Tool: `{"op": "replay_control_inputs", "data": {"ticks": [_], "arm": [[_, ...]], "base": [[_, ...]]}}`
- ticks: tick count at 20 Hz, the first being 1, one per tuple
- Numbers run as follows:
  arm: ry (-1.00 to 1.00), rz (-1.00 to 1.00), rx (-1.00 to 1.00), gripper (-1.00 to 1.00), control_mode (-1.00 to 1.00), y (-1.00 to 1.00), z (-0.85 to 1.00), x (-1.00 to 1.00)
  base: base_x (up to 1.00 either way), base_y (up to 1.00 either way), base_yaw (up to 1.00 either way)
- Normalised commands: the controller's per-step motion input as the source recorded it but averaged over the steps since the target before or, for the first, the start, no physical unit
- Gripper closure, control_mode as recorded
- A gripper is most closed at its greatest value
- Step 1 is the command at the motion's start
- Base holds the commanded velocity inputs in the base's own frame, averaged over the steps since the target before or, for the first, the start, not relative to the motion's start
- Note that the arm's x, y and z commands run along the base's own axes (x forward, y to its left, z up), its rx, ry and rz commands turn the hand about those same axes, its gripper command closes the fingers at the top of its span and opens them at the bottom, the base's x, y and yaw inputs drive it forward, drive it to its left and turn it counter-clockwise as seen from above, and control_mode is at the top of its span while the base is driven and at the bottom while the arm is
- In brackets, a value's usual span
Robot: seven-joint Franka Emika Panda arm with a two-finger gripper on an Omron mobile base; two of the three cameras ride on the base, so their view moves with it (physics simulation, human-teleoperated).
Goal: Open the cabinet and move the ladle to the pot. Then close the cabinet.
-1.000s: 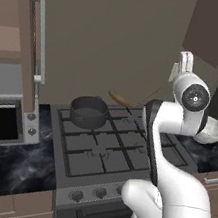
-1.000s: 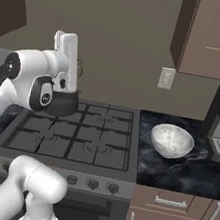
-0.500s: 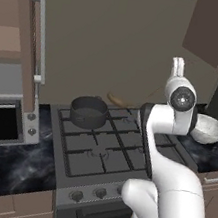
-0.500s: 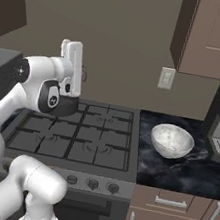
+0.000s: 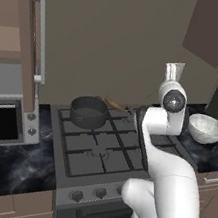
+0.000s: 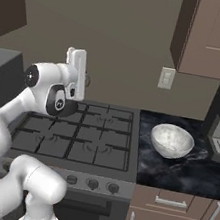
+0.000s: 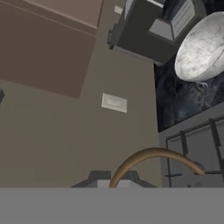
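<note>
Swung left since earlier, hand [image 6: 78, 58] clamped on small brown curved-handled ladle [image 7: 153, 159]. Carry step underway; next, lower it into low round dark pot [image 5: 88, 111].

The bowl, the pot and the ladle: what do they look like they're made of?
The bowl looks like pale speckled stone or ceramic: whitish-grey, mottled, with a soft sheen. The pot looks like dark metal, maybe cast iron: grey-black, matte, thick-rimmed. The ladle looks wooden: plain warm brown, no shine, with a thin curved handle. Everything here is rendered, so these are guesses from colour and shine.
</note>
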Motion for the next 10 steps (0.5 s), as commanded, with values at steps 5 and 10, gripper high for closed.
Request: {"op": "replay_control_inputs", "data": {"ticks": [5, 10], "arm": [[0.03, 0.0, 0.0, 1.0, -1.0, 0.0, -0.16, 0.35], [0.05, 0.0, 0.0, 1.0, -1.0, 0.0, -0.13, 0.34]], "base": [[0.0, 0.0, 0.0], [0.0, 0.0, 0.0]]}}
